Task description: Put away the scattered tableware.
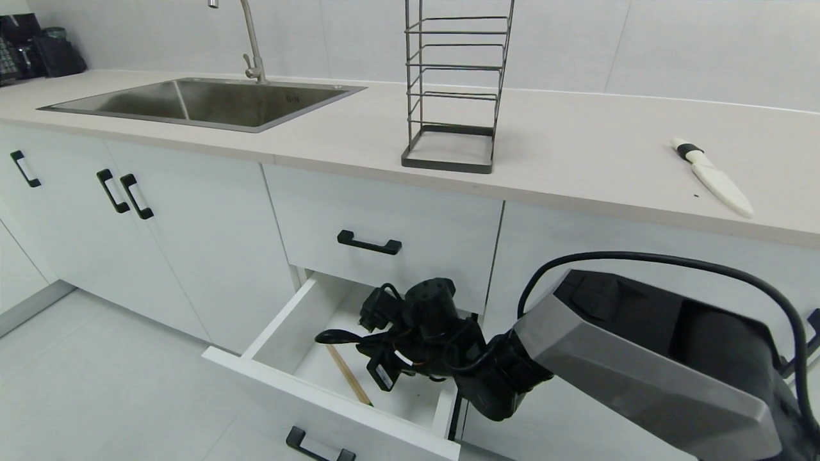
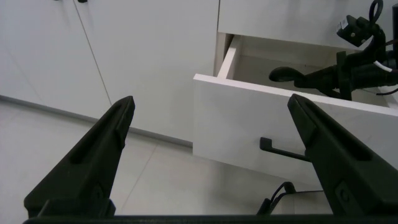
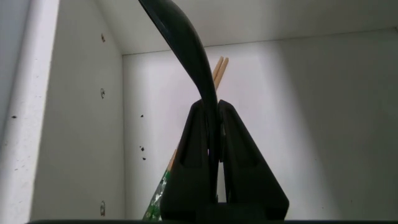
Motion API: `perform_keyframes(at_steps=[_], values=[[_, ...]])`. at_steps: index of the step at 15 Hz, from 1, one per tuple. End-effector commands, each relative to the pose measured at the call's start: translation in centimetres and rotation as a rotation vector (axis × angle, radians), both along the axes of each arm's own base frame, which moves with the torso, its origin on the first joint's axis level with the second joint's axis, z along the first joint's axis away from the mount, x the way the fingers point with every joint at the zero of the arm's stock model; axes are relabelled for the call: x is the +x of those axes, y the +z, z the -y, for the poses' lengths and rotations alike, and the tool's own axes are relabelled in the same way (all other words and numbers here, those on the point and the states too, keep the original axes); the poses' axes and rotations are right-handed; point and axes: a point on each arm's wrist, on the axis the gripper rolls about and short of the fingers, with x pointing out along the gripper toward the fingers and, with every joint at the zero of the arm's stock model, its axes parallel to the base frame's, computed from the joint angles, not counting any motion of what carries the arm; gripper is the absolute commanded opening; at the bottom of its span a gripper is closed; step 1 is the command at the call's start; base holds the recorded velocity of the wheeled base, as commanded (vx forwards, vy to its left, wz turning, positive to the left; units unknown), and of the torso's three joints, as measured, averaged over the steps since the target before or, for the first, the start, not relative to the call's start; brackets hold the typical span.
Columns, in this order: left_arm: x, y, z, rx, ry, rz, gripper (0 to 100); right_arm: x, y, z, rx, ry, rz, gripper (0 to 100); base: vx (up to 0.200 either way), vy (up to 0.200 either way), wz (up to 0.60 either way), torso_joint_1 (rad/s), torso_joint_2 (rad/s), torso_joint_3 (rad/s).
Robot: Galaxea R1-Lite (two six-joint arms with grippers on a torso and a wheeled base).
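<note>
Nearest to the head camera is the right arm, which goes down toward the open drawer (image 1: 277, 319) under the countertop (image 1: 576, 150). Its right gripper (image 1: 370, 344) is above the inside of this drawer, and the two fingers are pressed together on the handle of a black spoon (image 1: 333, 336). The spoon sticks out from the fingertips toward the robot's left, with its bowl over the drawer and not touching the bottom. On the white bottom of the drawer, under the spoon, lies a pair of wooden chopsticks (image 1: 350, 379), side by side; their end with a green part is close to the drawer front.

In the left wrist view the left gripper (image 2: 211, 102) is low, in front of the white cabinet doors and beside the drawer front. Its fingers stand wide apart and hold nothing.

On the countertop, a white knife (image 1: 711, 176) with a black band lies flat on the robot's right side. A dark wire rack (image 1: 448, 163) stands upright near the middle, well apart from the knife. A steel sink (image 1: 192, 102) with a faucet (image 1: 253, 45) is on the left.
</note>
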Motion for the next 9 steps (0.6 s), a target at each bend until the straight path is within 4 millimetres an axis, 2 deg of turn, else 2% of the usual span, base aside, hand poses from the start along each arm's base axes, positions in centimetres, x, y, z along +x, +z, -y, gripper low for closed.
perform_keyframes(at_steps=[1,3,9], values=[[0.0,0.0,0.0,0.000,0.000,-0.001,100,0.1,-0.1,-0.1,0.000,0.001,0.001,0,0.000,0.000,0.00,0.000,0.00,0.000],[0.0,0.0,0.0,0.000,0.000,-0.001,100,0.3,0.3,-0.3,0.004,0.004,0.012,0,0.000,0.000,0.00,0.000,0.00,0.000],[0.0,0.0,0.0,0.000,0.000,-0.001,100,0.8,-1.3,-1.2,-0.026,0.013,-0.001,0,0.000,0.000,0.00,0.000,0.00,0.000]])
